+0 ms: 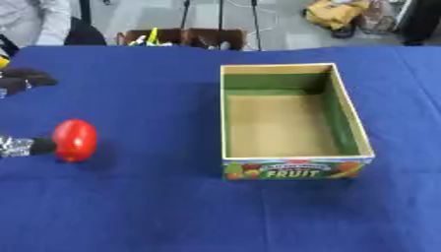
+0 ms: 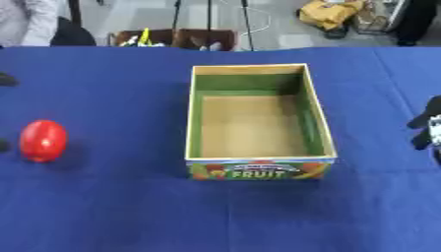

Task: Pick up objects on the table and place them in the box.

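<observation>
Blue table (cloth-covered) carries a red object and open box.

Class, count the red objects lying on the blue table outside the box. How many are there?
1. The red object lies on the blue table, left of the open, empty box, beside the left hand.

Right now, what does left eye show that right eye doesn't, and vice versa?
Only the left eye view shows much of the left hand at the left edge, one dark fingertip near the red egg-shaped object and other dark fingers higher up; the right eye view catches only slivers of it.
Only the right eye view shows the right hand, partly cut off at the right edge, away from the box.
Both show the red object on the blue tablecloth and the open, empty fruit box to its right.
</observation>
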`<state>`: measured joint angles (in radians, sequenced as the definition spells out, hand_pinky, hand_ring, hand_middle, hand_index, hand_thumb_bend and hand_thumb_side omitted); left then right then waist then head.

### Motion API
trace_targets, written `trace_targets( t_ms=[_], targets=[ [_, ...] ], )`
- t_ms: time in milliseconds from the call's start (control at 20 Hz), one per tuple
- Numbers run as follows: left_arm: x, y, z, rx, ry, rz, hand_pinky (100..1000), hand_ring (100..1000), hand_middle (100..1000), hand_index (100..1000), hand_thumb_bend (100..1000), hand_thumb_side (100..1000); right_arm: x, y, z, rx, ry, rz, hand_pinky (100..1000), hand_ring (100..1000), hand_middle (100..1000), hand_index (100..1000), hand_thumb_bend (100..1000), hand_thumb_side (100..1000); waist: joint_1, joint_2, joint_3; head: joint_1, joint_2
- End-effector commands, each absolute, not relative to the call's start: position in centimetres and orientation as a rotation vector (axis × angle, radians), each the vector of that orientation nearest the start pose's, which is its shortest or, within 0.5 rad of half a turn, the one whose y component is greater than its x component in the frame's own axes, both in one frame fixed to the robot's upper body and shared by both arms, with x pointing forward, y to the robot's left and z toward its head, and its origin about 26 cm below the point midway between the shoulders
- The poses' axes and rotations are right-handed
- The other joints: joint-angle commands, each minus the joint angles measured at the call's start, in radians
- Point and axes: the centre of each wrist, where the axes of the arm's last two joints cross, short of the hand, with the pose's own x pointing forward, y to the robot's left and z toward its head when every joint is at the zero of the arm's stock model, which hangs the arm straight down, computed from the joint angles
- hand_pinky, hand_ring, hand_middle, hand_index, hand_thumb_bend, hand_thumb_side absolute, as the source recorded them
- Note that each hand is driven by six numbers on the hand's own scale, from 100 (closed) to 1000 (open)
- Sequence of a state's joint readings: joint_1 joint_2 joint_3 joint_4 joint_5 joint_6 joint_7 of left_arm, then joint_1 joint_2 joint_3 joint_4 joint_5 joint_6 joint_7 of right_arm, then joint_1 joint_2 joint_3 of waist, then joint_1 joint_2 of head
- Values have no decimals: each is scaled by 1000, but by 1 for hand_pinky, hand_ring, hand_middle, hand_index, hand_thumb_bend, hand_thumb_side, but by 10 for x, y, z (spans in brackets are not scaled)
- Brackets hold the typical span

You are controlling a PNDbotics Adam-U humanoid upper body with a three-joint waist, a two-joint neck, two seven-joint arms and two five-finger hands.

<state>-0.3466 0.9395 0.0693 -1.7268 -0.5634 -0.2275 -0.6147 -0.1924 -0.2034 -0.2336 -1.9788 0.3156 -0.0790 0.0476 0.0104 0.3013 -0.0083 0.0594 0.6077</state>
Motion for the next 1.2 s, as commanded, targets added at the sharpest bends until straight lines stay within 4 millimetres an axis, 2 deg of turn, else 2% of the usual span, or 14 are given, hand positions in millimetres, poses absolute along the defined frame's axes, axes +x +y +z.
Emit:
trace_targets(
  t_ms=[50,500,550,800,1200],
  targets=[
    [320,404,285,976,-1244,-1725,973,957,914,1000,677,899,283,-314,176,-647,-2199,340,387,304,261,461,100,823,4,-18,-4,11,10],
    [329,412,287,946,-1181,-1740,967,955,908,1000,694,894,283,-313,175,-649,-2196,350,387,304,260,461,100,831,6,-12,-9,22,6],
    [331,412,286,943,-1164,-1740,955,951,900,1000,690,873,283,-313,176,-647,-2197,356,386,303,259,460,100,832,10,-7,-14,27,-3],
    [348,416,277,911,-1084,-1727,943,950,941,1000,690,858,284,-311,176,-646,-2196,373,386,302,258,460,100,833,16,4,-27,35,-20],
    [361,422,266,891,-1061,-1697,930,933,937,1000,683,852,284,-310,176,-648,-2195,382,386,302,257,460,100,833,18,12,-31,39,-32]
  ],
)
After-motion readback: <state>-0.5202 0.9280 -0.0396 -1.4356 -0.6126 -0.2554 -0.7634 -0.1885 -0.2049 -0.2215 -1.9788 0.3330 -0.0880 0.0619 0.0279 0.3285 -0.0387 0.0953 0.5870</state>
